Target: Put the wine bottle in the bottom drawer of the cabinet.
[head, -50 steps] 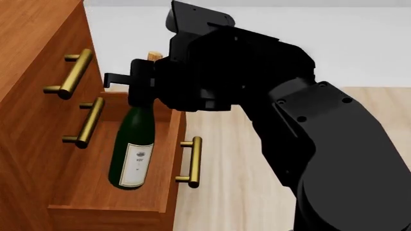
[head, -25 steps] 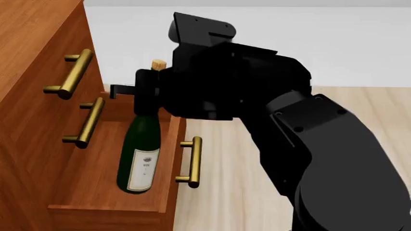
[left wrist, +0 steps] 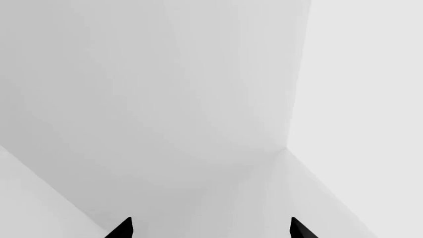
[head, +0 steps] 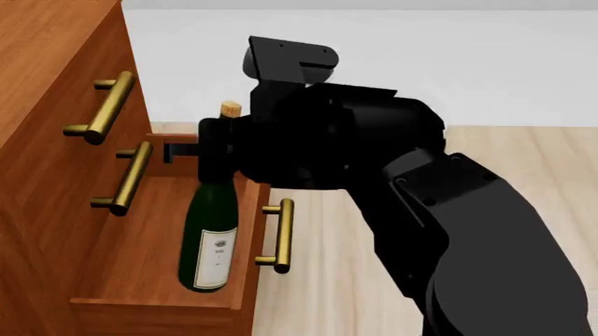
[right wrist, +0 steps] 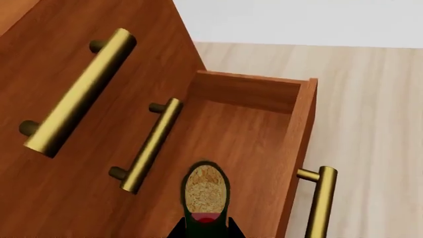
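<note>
The wine bottle [head: 213, 238], dark green with a white label and a tan cork [right wrist: 206, 191], hangs nearly upright, its base down inside the open bottom drawer [head: 131, 245] close to the drawer's front wall. My right gripper [head: 213, 150] is shut on the bottle's neck just below the cork, and in the right wrist view its black fingertips [right wrist: 177, 232] flank the neck. The cabinet [head: 47, 84] rises at the left. My left gripper [left wrist: 210, 230] is open, with only a white wall ahead of it.
Two closed upper drawer fronts carry brass handles [head: 105, 106] [head: 127, 178]. The bottom drawer's own handle [head: 280, 234] sticks out over the pale wood floor [head: 327, 280]. My right arm [head: 449, 224] fills the view's right side.
The right gripper has come down and slightly right with the bottle. The bottle stands more upright and sits deeper in the drawer, nearer its front wall.
</note>
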